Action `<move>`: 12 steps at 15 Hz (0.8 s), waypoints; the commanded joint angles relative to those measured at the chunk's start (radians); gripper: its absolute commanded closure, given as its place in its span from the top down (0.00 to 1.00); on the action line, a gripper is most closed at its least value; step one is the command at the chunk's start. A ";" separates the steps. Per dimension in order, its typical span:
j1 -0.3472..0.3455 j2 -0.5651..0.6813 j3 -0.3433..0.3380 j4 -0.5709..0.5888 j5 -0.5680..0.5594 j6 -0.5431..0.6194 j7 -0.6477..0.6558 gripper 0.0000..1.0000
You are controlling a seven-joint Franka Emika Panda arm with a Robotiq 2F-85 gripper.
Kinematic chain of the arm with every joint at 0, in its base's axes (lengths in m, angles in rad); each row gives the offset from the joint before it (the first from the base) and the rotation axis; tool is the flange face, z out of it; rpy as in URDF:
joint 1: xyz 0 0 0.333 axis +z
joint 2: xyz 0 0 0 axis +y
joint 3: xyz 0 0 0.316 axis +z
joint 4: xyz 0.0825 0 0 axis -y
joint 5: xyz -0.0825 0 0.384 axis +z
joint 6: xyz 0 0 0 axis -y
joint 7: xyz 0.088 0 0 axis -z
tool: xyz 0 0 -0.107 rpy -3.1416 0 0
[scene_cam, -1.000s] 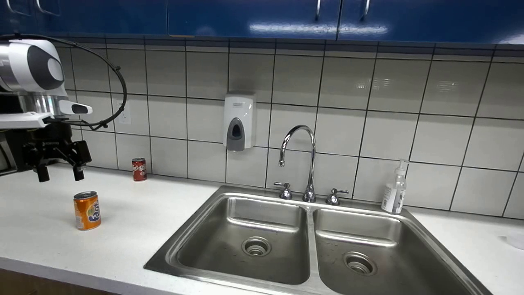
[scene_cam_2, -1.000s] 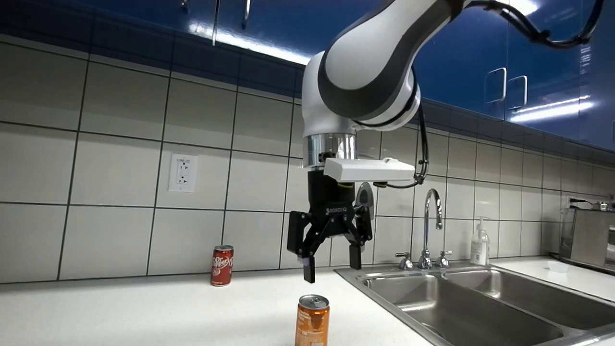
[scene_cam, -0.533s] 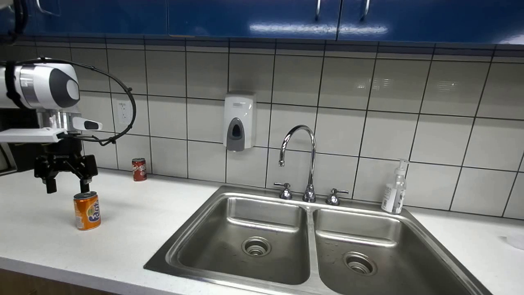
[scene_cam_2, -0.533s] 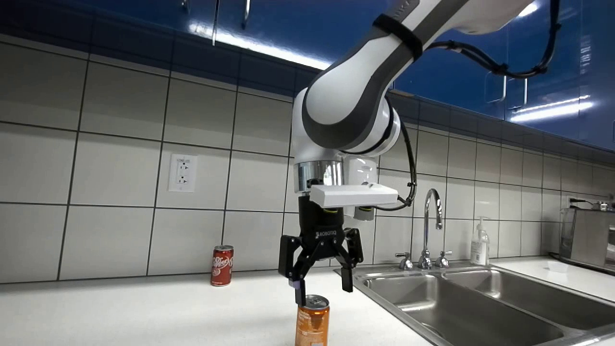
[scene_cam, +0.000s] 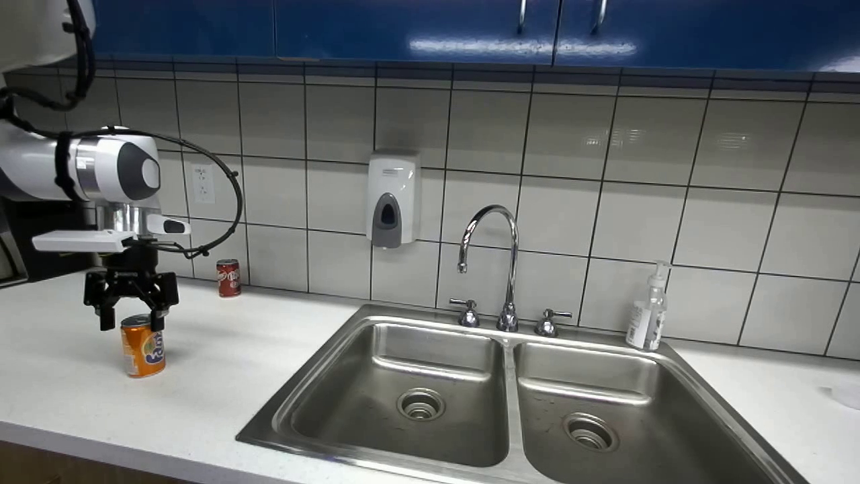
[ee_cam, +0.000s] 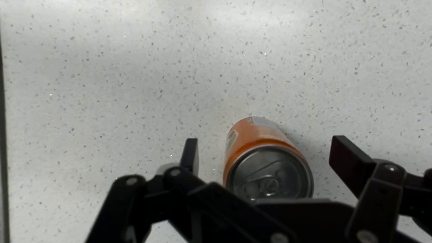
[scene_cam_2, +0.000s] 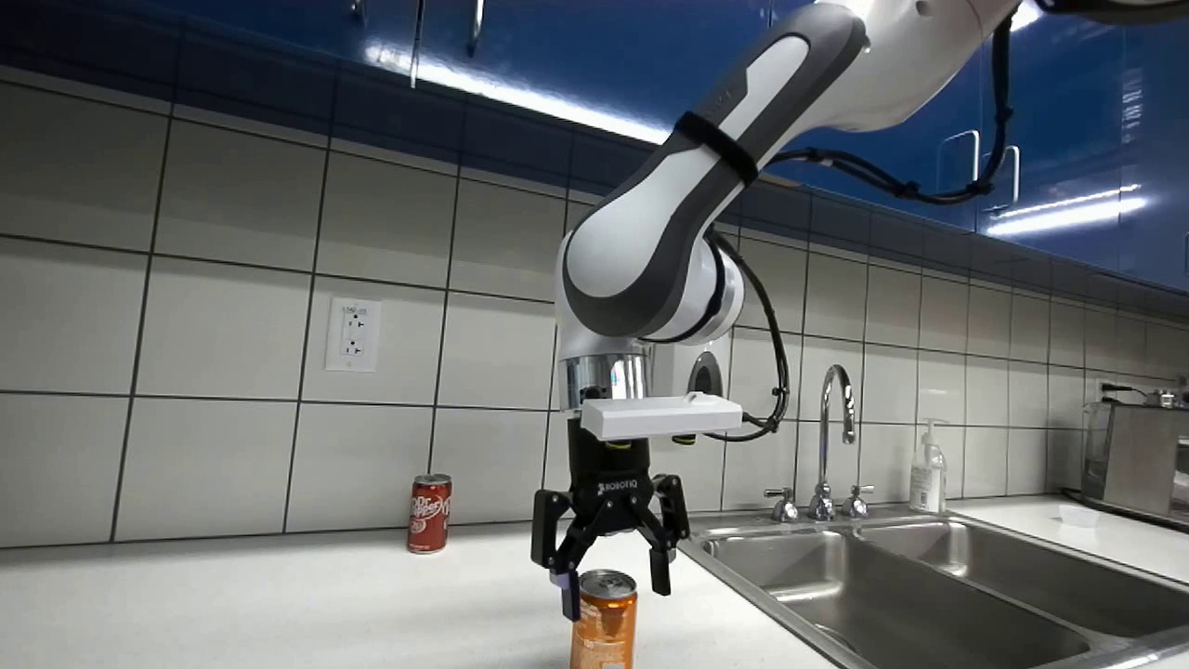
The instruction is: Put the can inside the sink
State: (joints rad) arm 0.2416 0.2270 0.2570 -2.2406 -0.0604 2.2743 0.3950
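Observation:
The orange can (scene_cam: 143,351) with a silvery top stands upright on the white counter, left of the sink; it also shows in an exterior view (scene_cam_2: 605,636) and in the wrist view (ee_cam: 260,138). My gripper (scene_cam: 132,323) points down at the can's top and is open, as an exterior view (scene_cam_2: 615,589) also shows. In the wrist view my gripper (ee_cam: 264,148) has a finger on each side of the can, with a gap on both sides. The steel double-basin sink (scene_cam: 512,410) with its gooseneck faucet (scene_cam: 512,269) is to the right; its left basin holds nothing.
A dark red can (scene_cam: 228,277) stands by the tiled wall behind my gripper. A soap dispenser (scene_cam: 394,200) hangs on the wall. A pump bottle (scene_cam: 648,312) stands at the sink's back right corner. Blue cabinets (scene_cam: 416,30) hang above.
My open gripper has come down and shifted, to the right in one exterior view and slightly left in another, from above the can to its top. The can has not moved.

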 commanded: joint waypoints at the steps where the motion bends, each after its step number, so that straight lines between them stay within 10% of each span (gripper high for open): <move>1: 0.028 0.068 -0.032 0.073 -0.001 -0.031 0.000 1.00; 10: 0.055 0.128 -0.056 0.116 0.010 -0.028 -0.008 1.00; 12: 0.057 0.131 -0.061 0.116 0.008 -0.024 -0.005 0.74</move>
State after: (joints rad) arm 0.2818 0.3472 0.2153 -2.1509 -0.0600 2.2731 0.3947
